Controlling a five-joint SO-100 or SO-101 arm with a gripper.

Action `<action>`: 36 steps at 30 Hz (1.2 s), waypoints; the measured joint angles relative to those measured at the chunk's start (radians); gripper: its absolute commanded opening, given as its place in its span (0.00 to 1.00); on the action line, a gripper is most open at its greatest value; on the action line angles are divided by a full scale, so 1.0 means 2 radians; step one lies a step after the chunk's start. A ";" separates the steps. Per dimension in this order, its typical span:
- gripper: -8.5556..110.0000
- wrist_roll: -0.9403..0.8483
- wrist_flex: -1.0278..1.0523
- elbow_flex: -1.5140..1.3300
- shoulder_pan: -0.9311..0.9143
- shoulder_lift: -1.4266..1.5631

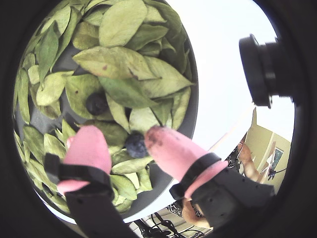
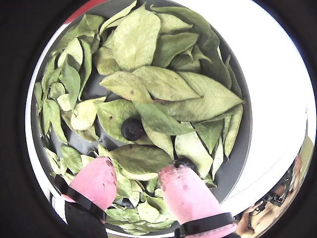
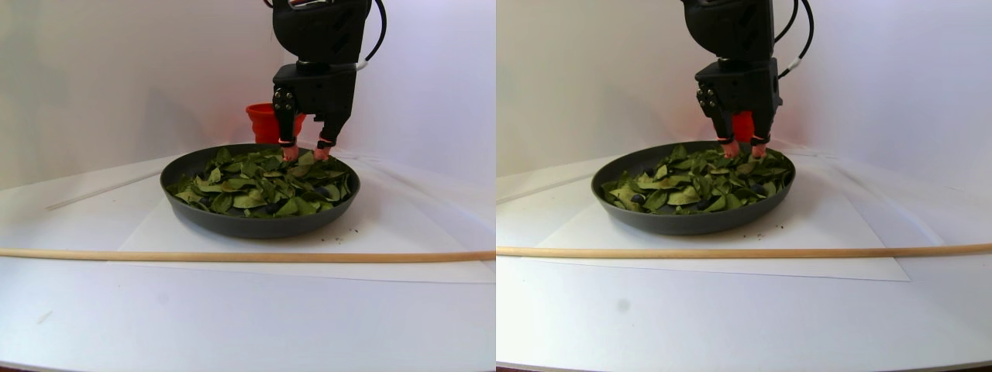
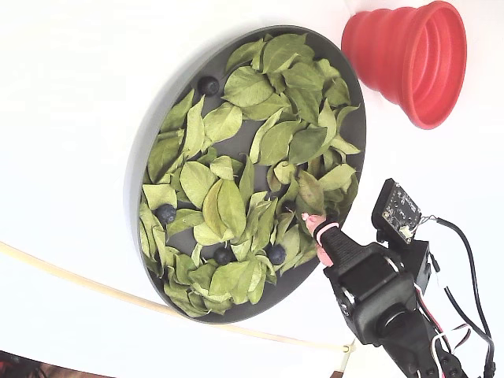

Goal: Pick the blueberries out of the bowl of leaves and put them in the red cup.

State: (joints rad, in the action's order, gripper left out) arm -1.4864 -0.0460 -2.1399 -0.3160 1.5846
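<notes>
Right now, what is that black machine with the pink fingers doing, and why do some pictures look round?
It is a robot arm, and its gripper has two pink fingers for pinching things. The round pictures come from tiny cameras riding on the arm's wrist, so you look down past the fingers. The wide picture is two side-by-side views from the front, and the last one looks down from above.

On the white table sits a dark grey bowl full of green leaves, with small dark blueberries hiding among them. A red cup lies beside the bowl, and a thin wooden stick lies in front.

The fingers are spread open over the leaves. One blueberry sits beside a fingertip, not pinched yet.
</notes>
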 measured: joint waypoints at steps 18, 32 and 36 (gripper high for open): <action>0.21 0.025 -0.019 0.028 0.007 -0.049; 0.20 0.034 -0.039 0.051 0.016 -0.087; 0.20 0.035 -0.039 0.064 0.016 -0.101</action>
State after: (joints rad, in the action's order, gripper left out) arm -1.4174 -0.1243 -2.0110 -0.2838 1.3821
